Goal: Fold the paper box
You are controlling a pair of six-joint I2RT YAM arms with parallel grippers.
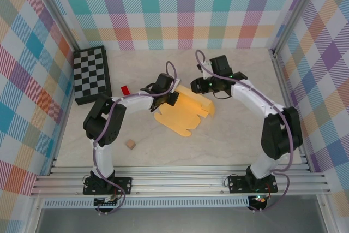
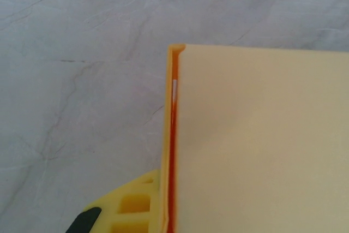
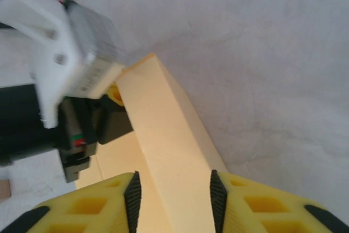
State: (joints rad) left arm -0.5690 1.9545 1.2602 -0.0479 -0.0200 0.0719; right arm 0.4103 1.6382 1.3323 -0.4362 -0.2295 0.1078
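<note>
Paper box (image 1: 185, 114) is lying partly folded mid-surface (image 1: 234, 140), with one long panel standing up between my two end effectors. I'm judging this to be the wall-raising step. My left end effector (image 1: 172, 95) is clamping shut on the panel's end. My right end effector (image 3: 173, 197) is by the same panel with its jaws partly apart, and I cannot tell whether it is pressing the card. Next I'm expecting to need a firm crease along that fold, without the sheet sliding. I'm counting one box, one red block (image 1: 125, 89), one tan cube (image 1: 130, 144) and one chessboard (image 1: 91, 75).
</note>
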